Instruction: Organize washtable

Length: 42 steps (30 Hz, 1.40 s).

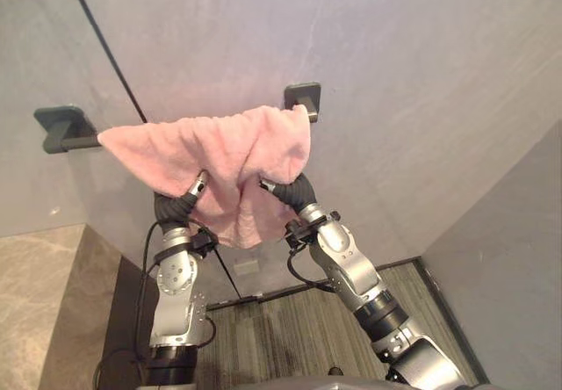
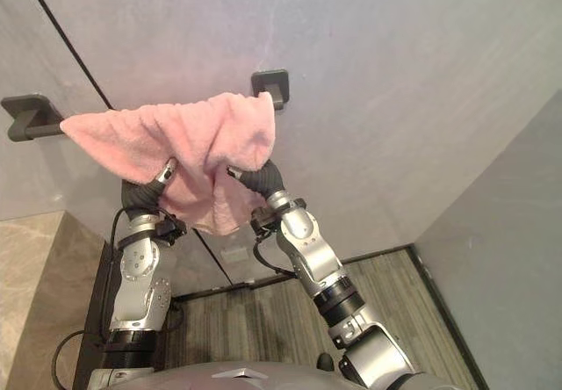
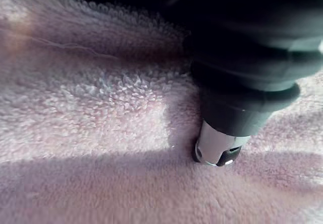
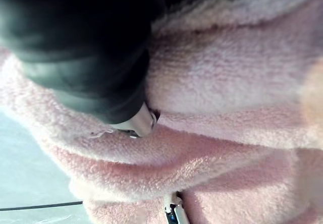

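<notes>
You are looking at a fluffy pink terry towel (image 1: 219, 148) draped over a dark grey wall-mounted towel bar (image 1: 63, 128) across the upper middle of the frame. The cloth's right corner reaches the bar's right bracket. The left bracket stands clear of the towel near the left edge, with a short stretch of bare bar beside it. The towel sits bunched and uneven, with one loose fold hanging down at the centre.

Both of your silver-grey arms rise from the bottom of the frame. The left robot hand (image 1: 191, 191) pushes up into the towel's underside just left of centre, and the right robot hand (image 1: 283, 188) meets the cloth just right of centre, with the hanging fold between them. Each shows its silver tip against the pink pile. In both wrist views the dark ribbed cover lies close against the terry, touching it. You cannot tell whether either robot hand is clamped on the towel or lies open against it.

Behind the towel is a pale grey stone-look wall (image 1: 421, 74), crossed by a thin dark seam slanting down from the upper left. A striped grey-brown floor (image 1: 290, 328) lies along the bottom, and a beige marbled surface (image 1: 35, 302) is at the lower left.
</notes>
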Tool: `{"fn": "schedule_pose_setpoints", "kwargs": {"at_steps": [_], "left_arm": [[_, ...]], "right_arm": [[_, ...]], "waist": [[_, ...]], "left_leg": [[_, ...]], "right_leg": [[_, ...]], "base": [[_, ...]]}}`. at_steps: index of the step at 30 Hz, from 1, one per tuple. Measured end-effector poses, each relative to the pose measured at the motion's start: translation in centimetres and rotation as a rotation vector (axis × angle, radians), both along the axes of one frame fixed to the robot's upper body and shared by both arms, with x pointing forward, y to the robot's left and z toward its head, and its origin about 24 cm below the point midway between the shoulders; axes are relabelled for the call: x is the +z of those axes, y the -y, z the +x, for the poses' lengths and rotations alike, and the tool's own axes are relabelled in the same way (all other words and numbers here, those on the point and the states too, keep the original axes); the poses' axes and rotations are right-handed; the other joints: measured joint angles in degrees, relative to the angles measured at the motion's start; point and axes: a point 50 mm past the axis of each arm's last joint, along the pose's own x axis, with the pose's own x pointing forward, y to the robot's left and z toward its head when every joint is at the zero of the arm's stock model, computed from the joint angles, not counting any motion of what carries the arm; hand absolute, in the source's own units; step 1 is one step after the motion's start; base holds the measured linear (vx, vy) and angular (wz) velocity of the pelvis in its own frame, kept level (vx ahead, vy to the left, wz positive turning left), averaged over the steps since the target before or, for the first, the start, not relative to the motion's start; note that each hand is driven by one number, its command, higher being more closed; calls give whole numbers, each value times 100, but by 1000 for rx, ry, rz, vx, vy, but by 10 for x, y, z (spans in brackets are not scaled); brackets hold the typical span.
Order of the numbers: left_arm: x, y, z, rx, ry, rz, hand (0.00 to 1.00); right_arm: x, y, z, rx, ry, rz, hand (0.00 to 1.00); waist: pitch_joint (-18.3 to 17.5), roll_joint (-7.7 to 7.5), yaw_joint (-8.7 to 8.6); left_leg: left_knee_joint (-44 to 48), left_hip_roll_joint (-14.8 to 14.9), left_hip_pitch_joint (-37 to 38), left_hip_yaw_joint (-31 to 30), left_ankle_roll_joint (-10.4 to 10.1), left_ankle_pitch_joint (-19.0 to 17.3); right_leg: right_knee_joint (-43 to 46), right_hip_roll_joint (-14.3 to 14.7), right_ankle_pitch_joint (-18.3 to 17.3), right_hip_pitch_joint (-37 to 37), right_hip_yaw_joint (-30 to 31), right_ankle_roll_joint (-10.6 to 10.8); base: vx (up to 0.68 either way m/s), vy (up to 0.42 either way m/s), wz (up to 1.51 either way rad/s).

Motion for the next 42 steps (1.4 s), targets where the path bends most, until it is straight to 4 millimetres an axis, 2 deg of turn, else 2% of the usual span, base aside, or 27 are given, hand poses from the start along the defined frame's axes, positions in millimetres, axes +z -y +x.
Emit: {"fn": "schedule_pose_setpoints", "kwargs": {"at_steps": [8, 16, 18, 27, 31, 36, 37, 38, 39, 42], "left_arm": [[-1, -7, -2, 37, -5, 10, 100], [-4, -18, -10, 76, -20, 51, 100], [-4, -20, -11, 73, -21, 56, 100], [-4, -15, -4, 6, -23, 67, 100], [1, -11, 4, -12, -9, 62, 100], [5, -6, 8, -21, 8, 41, 100], [5, -5, 8, -22, 11, 37, 0], [5, -4, 9, -23, 12, 33, 0], [5, -5, 9, -22, 9, 33, 0], [5, -5, 8, -19, 8, 31, 0]], "right_arm": [[-7, 2, -3, -7, -26, -1, 100], [-17, 2, -4, -11, -63, -13, 100], [-24, 5, 0, -34, -95, -19, 100], [-27, 20, 26, -119, -125, -68, 100], [-23, 19, 38, -154, -199, 45, 100], [-19, 20, 43, -184, -212, 80, 100], [-18, 20, 44, -187, -212, 80, 100], [-18, 21, 44, -197, -213, 83, 100], [-18, 23, 45, -210, -215, 88, 0], [-18, 32, 48, -254, -223, 108, 0]], "waist": [[-98, -1, 2], [-109, 20, -1], [-108, 21, 5], [-89, 9, 91], [59, -32, 151], [158, -42, 162], [166, -48, 163], [175, -56, 161], [179, -53, 157], [240, -49, 169]], "left_leg": [[-97, -2, 115, -56, 3, 52], [-517, 1, 213, -185, 0, 315], [-518, 2, 219, -205, -4, 325], [-447, 2, 152, -312, -8, 324], [-390, 2, 137, -348, -8, 314], [-317, 1, 102, -354, 5, 257], [-308, 1, 99, -354, 1, 252], [-279, 1, 90, -352, -2, 242], [-263, 1, 86, -351, 2, 228], [-241, 0, 87, -352, 5, 212]], "right_leg": [[3, -2, 0, 43, -35, 1], [7, 4, -1, 52, -186, 1], [6, 2, -1, 71, -205, 1], [-8, -1, -2, 79, -234, -1], [-2, -4, -3, 104, -254, -2], [-2, -5, -4, 106, -257, -2], [-2, -5, -5, 107, -257, -2], [-2, -4, -5, 109, -255, -2], [-3, -5, -7, 113, -254, -2], [-2, -7, -7, 126, -253, -1]], "base": [[1, -1, 1], [-31, -5, 10], [-12, 2, 4], [2, -3, 5], [-14, -1, 4], [-4, 0, 1], [0, 0, 0], [0, 0, 0], [0, 0, 0], [0, 0, 0]]}}
